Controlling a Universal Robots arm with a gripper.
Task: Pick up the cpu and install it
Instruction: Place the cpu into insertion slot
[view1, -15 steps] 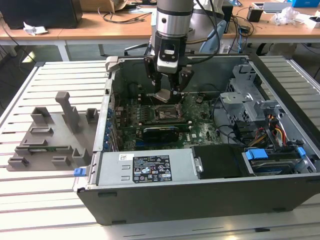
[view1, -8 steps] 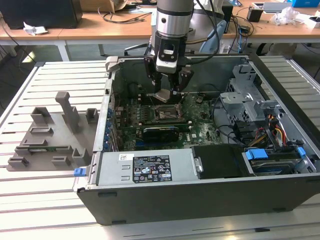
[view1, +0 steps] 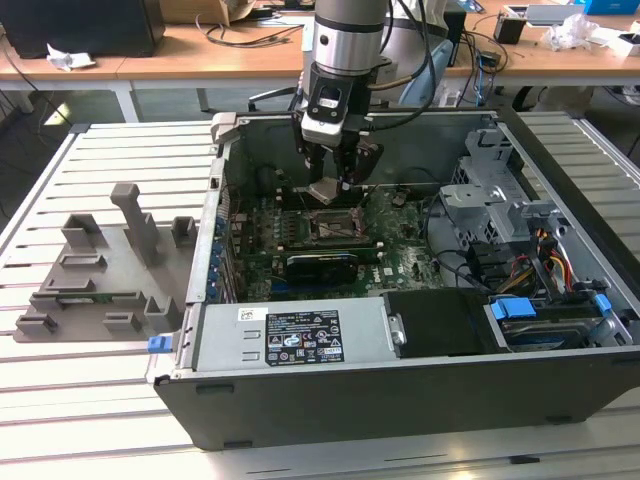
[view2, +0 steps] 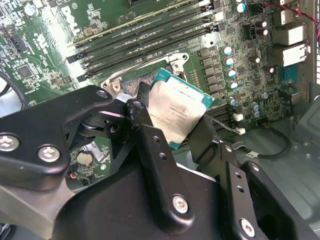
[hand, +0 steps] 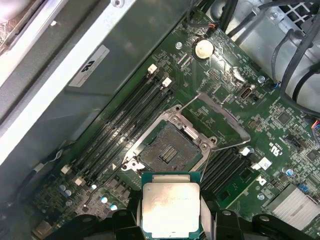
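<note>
The pincer (view1: 332, 184) grips the cpu (hand: 171, 210), seemingly just above the open socket (hand: 168, 150).

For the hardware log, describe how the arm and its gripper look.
The arm is a smooth silver-grey cylinder ending in a whitish wrist block, with black cables looping beside it. The gripper is matte black. In the second wrist view it shows flat jointed linkage bars studded with silver screw heads and slim fingers.
</note>
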